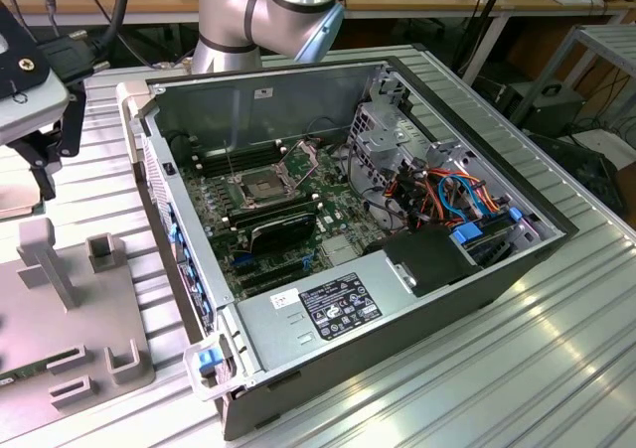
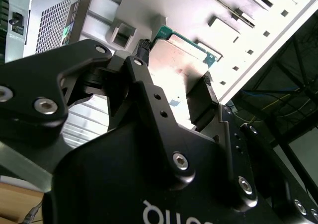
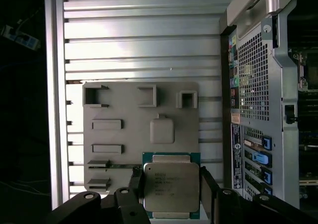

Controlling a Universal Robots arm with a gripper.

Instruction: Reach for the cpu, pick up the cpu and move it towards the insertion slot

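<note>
While your arm hangs over the ribbed metal counter point(image 3: 144, 40) beside the open computer case point(image 1: 417, 299), its gripper point(image 3: 171, 186) frames the cpu point(image 3: 171, 186) in both wrist views. In the first wrist view the square chip, silvery lid on a green edge, sits between the two black fingers point(image 3: 136, 182), one at each of its opposite sides. The fingers stand right against the chip's edges, and the jaws are clamped on it, holding it above the counter. The chip lies over the near edge of the grey fixture plate point(image 3: 124, 105), which carries raised brackets and shallow pockets. In the second wrist view the cpu point(image 2: 181, 65) shows as a bright metal face between the gripper's point(image 2: 174, 72) black linkages, with the pale fixture behind it.

In the exterior view the insertion slot point(image 1: 260, 185) sits on the motherboard inside the case, its silvery frame open around a dark centre, well apart from the fixture plate point(image 1: 40, 319) at the exterior view's left. The arm's grey joint point(image 1: 268, 11) rises behind the case.
</note>
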